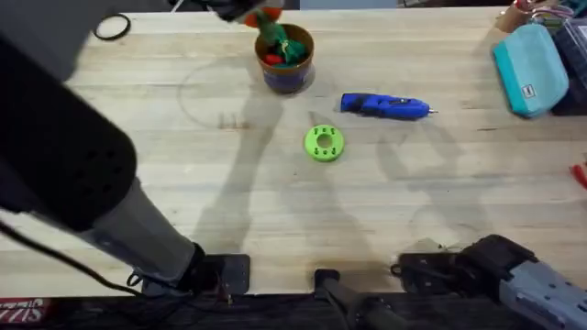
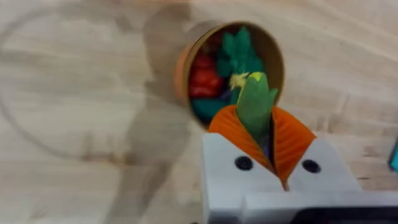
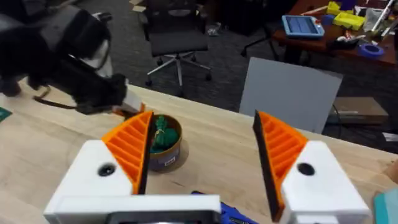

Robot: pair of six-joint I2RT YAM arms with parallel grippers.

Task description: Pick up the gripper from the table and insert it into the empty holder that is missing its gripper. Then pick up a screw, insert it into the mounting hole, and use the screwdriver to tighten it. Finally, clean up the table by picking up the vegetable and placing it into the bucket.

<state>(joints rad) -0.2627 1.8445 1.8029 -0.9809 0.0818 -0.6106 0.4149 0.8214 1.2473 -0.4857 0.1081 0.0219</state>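
Note:
My left gripper [image 2: 256,115] is shut on the green oblong vegetable [image 2: 255,93], which sticks out between the orange pads. It hangs just over the near rim of the bucket [image 2: 273,59]. Overhead, that gripper [image 1: 260,16] is at the far edge of the table, right behind the bucket [image 1: 287,75]. Inside the bucket lie a red toy [image 2: 204,79] and a leafy green toy [image 2: 239,53]. The blue screwdriver [image 1: 385,106] lies flat to the right of the bucket. My right gripper [image 3: 202,121] is open and holds nothing, pulled back low and facing the bucket [image 3: 165,155].
A bright green disc with holes [image 1: 323,143] lies in front of the bucket. A teal case [image 1: 530,69] sits at the far right and a black ring [image 1: 112,27] at the far left. The left arm [image 1: 64,156] looms large over the left side.

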